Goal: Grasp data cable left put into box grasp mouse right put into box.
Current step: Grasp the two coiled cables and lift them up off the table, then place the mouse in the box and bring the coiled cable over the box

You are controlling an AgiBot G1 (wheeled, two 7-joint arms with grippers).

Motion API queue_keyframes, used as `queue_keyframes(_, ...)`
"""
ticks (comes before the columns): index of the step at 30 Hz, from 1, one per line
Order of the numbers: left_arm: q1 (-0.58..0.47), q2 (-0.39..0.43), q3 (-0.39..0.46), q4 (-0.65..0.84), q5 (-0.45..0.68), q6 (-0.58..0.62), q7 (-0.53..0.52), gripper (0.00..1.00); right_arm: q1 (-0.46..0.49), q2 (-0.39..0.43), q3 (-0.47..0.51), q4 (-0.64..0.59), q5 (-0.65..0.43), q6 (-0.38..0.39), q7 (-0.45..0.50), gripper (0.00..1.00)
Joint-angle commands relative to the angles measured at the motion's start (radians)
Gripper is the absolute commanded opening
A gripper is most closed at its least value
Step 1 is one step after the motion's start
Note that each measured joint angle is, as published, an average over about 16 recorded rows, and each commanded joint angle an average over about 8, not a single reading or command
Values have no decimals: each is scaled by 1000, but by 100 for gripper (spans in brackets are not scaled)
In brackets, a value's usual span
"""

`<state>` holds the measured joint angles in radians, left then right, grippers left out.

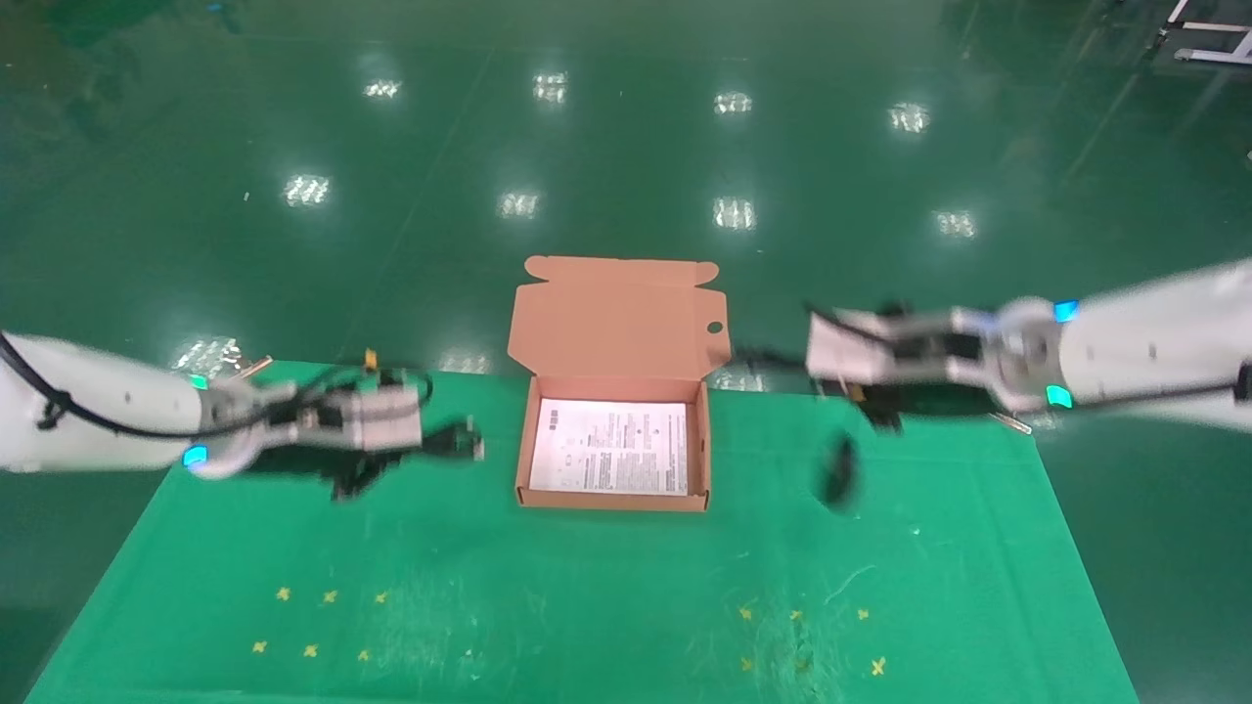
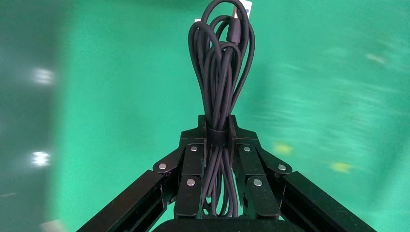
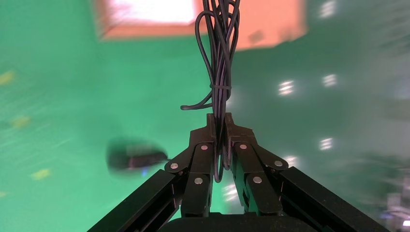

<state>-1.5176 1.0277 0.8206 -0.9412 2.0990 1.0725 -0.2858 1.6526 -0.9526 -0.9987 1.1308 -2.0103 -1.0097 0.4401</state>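
Table [image 1: 587,606]: green cloth top with small yellow marks near the front edge.
Box [image 1: 613,494]: shallow orange-brown cardboard, open in the middle of the table, tabbed lid standing up at the back with a round hole near its right edge, white printed leaflet [image 1: 611,446] flat inside.
Mouse [image 1: 838,471]: small black oval, blurred, hanging above the table to the right of the box, below the right gripper.
Left gripper [image 2: 217,126]: to the left of the box, jaws pinching the data cable [image 2: 221,72], a bundle of dark loops bound by a band.
Right gripper [image 3: 220,126]: to the right of the box, jaws pressed on the mouse's thin bunched cord [image 3: 218,53].
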Motion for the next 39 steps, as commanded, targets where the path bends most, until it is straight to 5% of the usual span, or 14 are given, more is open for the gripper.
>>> queue_keyframes(1,-13,-15,-8,-55,20,-22,-28,0,33,11,15,51,-25,14,29,0)
queue_keyframes(14,-55,67,-16,-219,262,-186,-175,0,182,-255,68,-235,65,206,-194,0)
queue_keyframes(20,-64,81,-28,-250,304,-204,-219,0,229,-341,84,-374,124,238,-305,0)
queue_keyframes(39,-21,0,-28,-299,357,-135,-273,0,204,-391,42,-458,159,243,-346,0)
